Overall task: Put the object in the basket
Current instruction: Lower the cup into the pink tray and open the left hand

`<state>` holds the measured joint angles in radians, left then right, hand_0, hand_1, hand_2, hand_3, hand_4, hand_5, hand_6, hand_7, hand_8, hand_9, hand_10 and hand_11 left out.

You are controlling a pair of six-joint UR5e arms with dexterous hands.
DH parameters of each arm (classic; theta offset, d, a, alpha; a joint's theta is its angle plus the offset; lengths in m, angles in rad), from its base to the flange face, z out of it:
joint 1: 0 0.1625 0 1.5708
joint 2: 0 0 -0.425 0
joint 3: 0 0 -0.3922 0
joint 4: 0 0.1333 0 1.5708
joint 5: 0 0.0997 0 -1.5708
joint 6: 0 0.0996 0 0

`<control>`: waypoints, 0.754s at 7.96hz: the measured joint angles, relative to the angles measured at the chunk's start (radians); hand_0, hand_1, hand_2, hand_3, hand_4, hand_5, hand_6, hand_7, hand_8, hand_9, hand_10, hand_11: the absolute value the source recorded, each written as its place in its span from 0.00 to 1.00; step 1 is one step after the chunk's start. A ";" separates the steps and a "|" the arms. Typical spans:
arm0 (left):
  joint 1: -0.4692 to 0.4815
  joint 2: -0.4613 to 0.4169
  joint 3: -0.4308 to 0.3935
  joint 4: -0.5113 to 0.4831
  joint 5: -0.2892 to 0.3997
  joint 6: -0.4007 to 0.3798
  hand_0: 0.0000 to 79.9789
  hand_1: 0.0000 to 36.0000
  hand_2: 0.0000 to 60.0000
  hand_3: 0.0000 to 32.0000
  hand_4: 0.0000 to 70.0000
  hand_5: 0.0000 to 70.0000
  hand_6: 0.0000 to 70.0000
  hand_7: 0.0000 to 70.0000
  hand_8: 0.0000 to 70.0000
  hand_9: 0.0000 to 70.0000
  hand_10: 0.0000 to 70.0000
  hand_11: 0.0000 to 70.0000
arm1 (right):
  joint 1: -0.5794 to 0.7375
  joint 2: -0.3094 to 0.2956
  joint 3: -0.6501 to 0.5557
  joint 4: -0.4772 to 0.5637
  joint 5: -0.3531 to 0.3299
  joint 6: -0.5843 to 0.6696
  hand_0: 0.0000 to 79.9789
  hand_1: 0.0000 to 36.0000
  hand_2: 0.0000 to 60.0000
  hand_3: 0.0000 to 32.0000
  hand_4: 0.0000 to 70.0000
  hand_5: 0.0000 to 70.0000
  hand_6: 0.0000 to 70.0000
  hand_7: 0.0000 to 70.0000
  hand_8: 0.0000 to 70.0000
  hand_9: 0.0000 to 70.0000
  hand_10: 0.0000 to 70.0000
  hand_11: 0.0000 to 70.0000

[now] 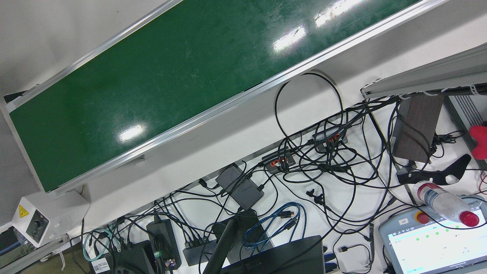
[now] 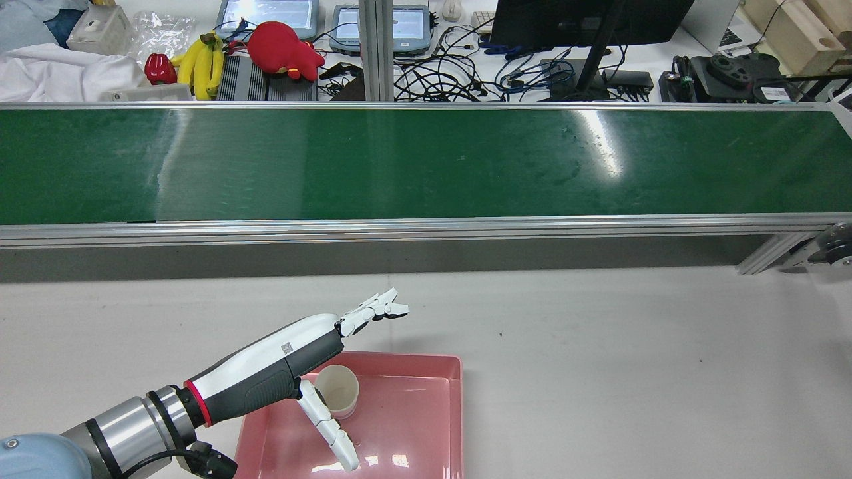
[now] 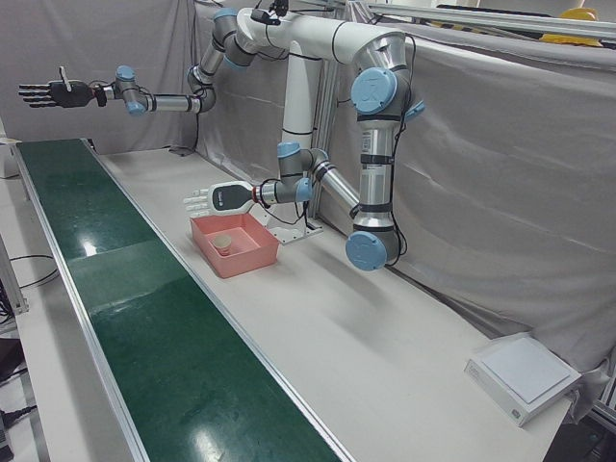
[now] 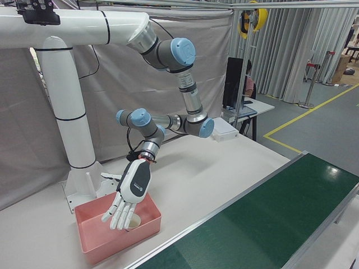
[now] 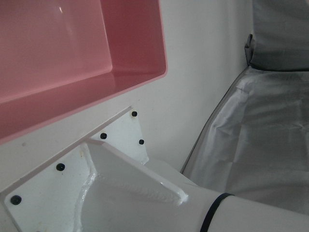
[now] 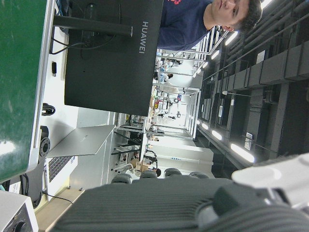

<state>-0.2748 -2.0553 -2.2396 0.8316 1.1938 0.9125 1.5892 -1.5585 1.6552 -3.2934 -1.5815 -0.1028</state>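
Note:
A pink basket (image 2: 426, 426) sits on the white table near the arms' pedestal, also seen as the basket (image 3: 252, 258) and the basket (image 4: 95, 241). A pale paper cup (image 2: 337, 391) stands upright inside it, the cup (image 3: 222, 242). My left hand (image 2: 286, 359) hovers just above the basket's rear-left part, open, fingers spread, holding nothing; the cup is below its thumb and apart from it. In the right-front view the left hand (image 4: 128, 193) hangs fingers-down and partly hides the cup. My right hand (image 3: 43, 93) is raised high over the belt's far end, open and empty.
A long green conveyor belt (image 2: 426, 159) with aluminium rails runs across beyond the table. Behind it lie bananas (image 2: 200, 63), a red plush toy (image 2: 283, 48), tablets, a monitor and tangled cables (image 1: 323, 167). The white pedestal base (image 5: 96, 164) stands beside the basket. A flat white box (image 3: 525, 375) sits at the table's end.

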 measured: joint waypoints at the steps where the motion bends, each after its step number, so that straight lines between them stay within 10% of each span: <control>1: -0.002 0.000 -0.003 0.009 0.001 -0.002 0.63 0.16 0.00 0.15 0.00 0.27 0.00 0.00 0.00 0.00 0.03 0.07 | 0.000 0.000 0.000 0.000 0.000 0.000 0.00 0.00 0.00 0.00 0.00 0.00 0.00 0.00 0.00 0.00 0.00 0.00; 6: -0.062 0.000 -0.209 0.124 0.004 -0.024 0.61 0.10 0.00 0.00 0.02 0.69 0.05 0.07 0.01 0.02 0.14 0.22 | 0.000 0.000 -0.001 0.000 0.000 -0.001 0.00 0.00 0.00 0.00 0.00 0.00 0.00 0.00 0.00 0.00 0.00 0.00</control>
<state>-0.3366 -2.0557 -2.4487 0.9556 1.1977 0.8890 1.5892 -1.5585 1.6541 -3.2935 -1.5815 -0.1034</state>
